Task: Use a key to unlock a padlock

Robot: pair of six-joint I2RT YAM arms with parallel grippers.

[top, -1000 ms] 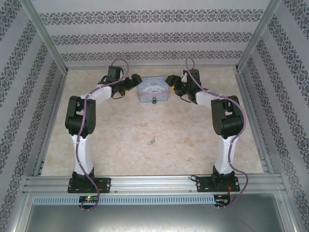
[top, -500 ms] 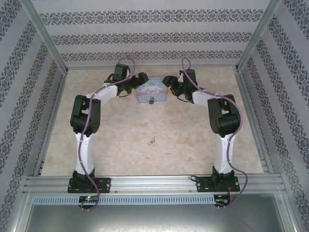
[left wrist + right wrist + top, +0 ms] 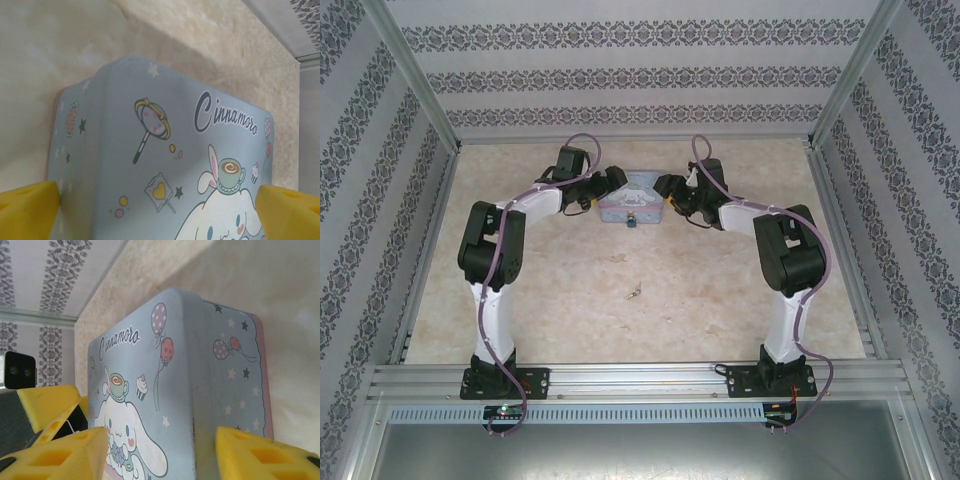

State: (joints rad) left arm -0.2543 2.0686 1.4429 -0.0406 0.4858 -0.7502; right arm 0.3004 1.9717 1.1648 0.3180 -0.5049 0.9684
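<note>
tiny dark bluish padlock (image 3: 633, 221): a brassy spot on its body; sits against the middle of the near face of the pale blue rectangular cartoon tin (image 3: 630, 192), far up the table.
tiny thin silvery-grey metal key (image 3: 635, 292): lies on the beige marbled table (image 3: 720, 300), well apart from tin and padlock, between the two arms.
left gripper (image 3: 159, 212): jaws spread wide, yellow fingers (image 3: 27, 210) either side of the tin's lid.
right gripper (image 3: 161, 440): jaws apart, straddling the tin's other end; possibly touching it, contact unclear.
</note>
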